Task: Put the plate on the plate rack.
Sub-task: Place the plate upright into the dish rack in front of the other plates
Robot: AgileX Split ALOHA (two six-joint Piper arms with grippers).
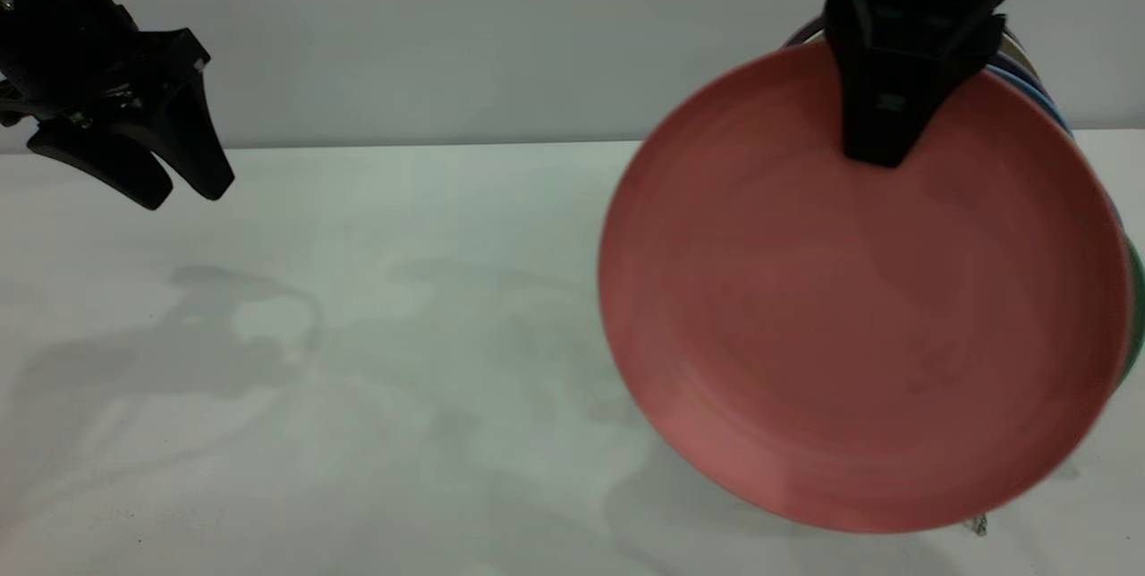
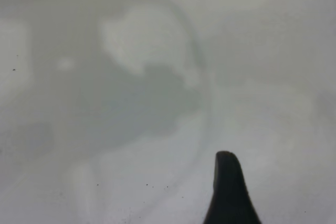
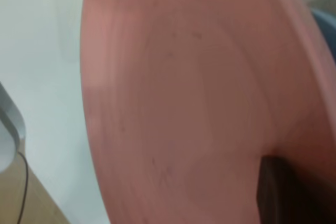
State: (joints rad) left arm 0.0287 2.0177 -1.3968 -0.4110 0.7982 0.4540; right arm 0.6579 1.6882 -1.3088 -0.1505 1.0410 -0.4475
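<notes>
The salmon-pink plate [image 1: 859, 308] stands upright at the right, its face toward the exterior camera. My right gripper [image 1: 881, 156] comes down from above and is shut on the plate's top rim. In the right wrist view the plate [image 3: 184, 103] fills the picture, with one dark finger [image 3: 273, 192] against it. The plate rack is almost wholly hidden behind the plate; only a bit of silver wire [image 1: 978, 524] shows at the plate's lower edge. My left gripper [image 1: 183, 191] hangs open and empty at the far left, above the table.
Behind the pink plate stand other upright plates: blue rims [image 1: 1051, 106] and a green rim [image 1: 1134, 308]. A blue rim also shows in the right wrist view [image 3: 323, 30]. The white table [image 1: 358, 334] stretches left of the plate. A grey wall is behind.
</notes>
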